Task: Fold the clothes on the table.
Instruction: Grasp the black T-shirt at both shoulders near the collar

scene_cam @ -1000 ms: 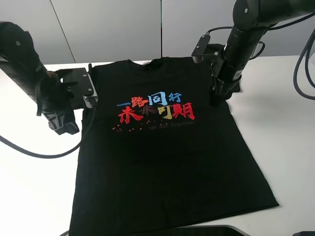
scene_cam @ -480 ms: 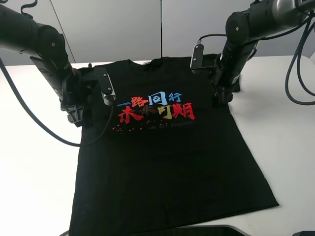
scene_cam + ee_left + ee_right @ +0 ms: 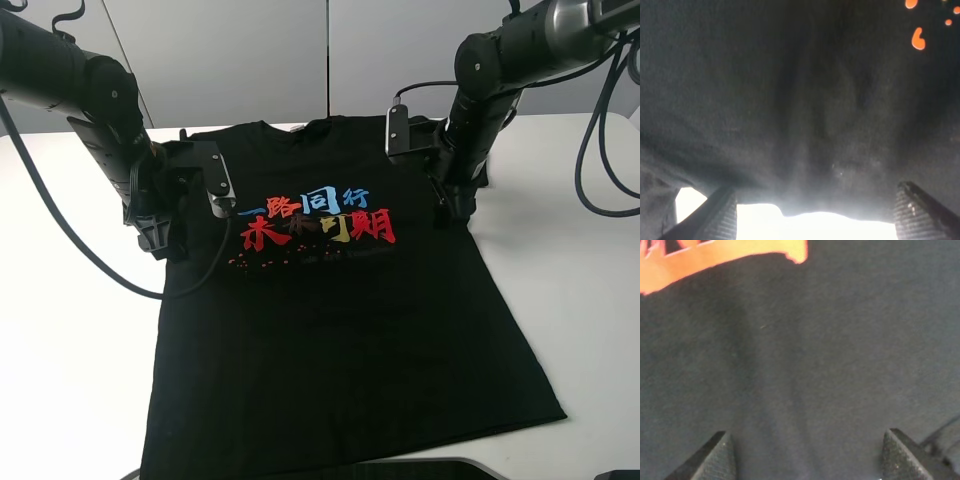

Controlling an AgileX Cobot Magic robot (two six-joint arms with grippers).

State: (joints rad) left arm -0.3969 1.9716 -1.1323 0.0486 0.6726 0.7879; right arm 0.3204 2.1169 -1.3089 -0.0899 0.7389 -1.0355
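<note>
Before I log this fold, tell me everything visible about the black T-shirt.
The T-shirt lies spread face up on the white table, collar far, hem near. Black, cotton-looking fabric; red, blue and yellow characters across the chest. The open left gripper and open right gripper sit at its two sides by the sleeves; fabric creases by the left.

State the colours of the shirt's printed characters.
Blue, red and yellow characters on black; exterior high view.

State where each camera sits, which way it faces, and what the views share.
Exterior high: mounted high, looking down on the T-shirt spread on the table; left arm and right arm show.
Left wrist: on its arm, facing black cloth past the open left gripper.
Right wrist: same, past the open right gripper.
All share the T-shirt's print.
</note>
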